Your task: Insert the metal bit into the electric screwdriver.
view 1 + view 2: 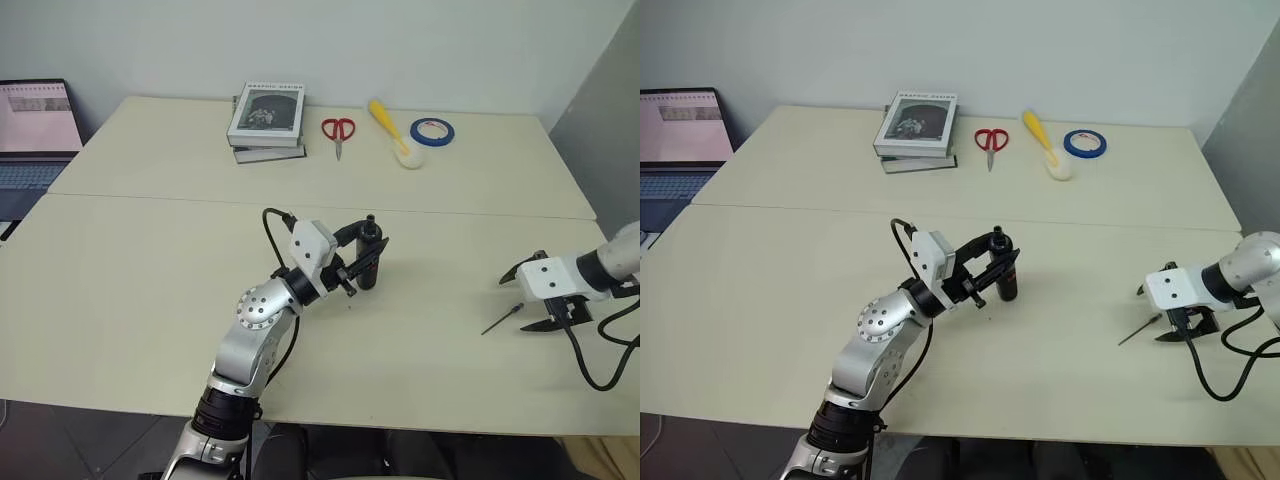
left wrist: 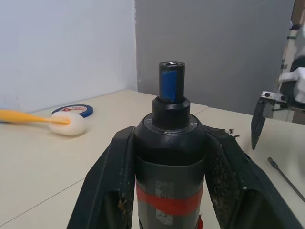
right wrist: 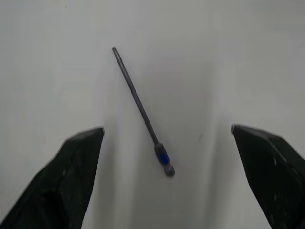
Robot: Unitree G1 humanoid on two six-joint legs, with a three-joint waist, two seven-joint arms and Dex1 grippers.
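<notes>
Electric screwdriver [image 1: 369, 252]: black cylinder, red band, blue tip, upright, clamped by the left gripper [image 1: 362, 262] above the table's [image 1: 150, 300] middle. Metal bit [image 1: 501, 320]: thin dark rod, thicker blue-marked end, flat on the matte cream tabletop, with the right gripper [image 1: 532, 297] spread wide above it. Behind: 1 grey-white wall [image 1: 400, 40].

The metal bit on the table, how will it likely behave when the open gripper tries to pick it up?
The metal bit looks thin, straight and rigid, so it probably won't flex. Its round shaft, lying flat on the smooth table, may roll if nudged. It probably leaves the right gripper little to pinch.
</notes>
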